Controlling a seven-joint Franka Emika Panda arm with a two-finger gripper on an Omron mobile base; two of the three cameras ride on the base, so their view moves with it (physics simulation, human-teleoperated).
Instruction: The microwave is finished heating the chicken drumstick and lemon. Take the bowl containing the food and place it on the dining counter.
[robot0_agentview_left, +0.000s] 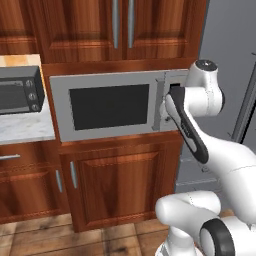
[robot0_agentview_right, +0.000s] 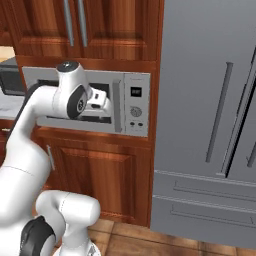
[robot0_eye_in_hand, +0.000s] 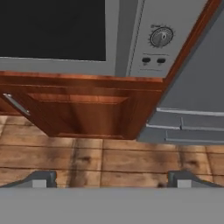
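You are at the very start of this job. The microwave (robot0_agentview_left: 112, 106) is shut: its dark window door (robot0_agentview_left: 109, 105) sits flush in the silver front, so the bowl, drumstick and lemon are presumably inside, hidden behind the glass, and I cannot confirm them. Nothing has been lifted out and nothing carried.

The hand (robot0_agentview_right: 98, 103) is raised in front of the microwave, near the vertical door handle (robot0_agentview_right: 118, 107) and just left of the control panel (robot0_agentview_right: 136, 105) with its round dial (robot0_eye_in_hand: 160, 37). Whether it touches the door I cannot tell. The jaws are spread wide and pinch nothing; in the hand view both tips (robot0_eye_in_hand: 40, 179) stand well apart over the wooden floor (robot0_eye_in_hand: 87, 157).

Beside the microwave stand the grey fridge (robot0_agentview_right: 210, 115) and, on the marble desk (robot0_agentview_left: 25, 127) to the left, a toaster oven (robot0_agentview_left: 21, 90).

Remaining, in my judgement: open the door, grasp the bowl, withdraw it level, drive to the dining desk, set it down.
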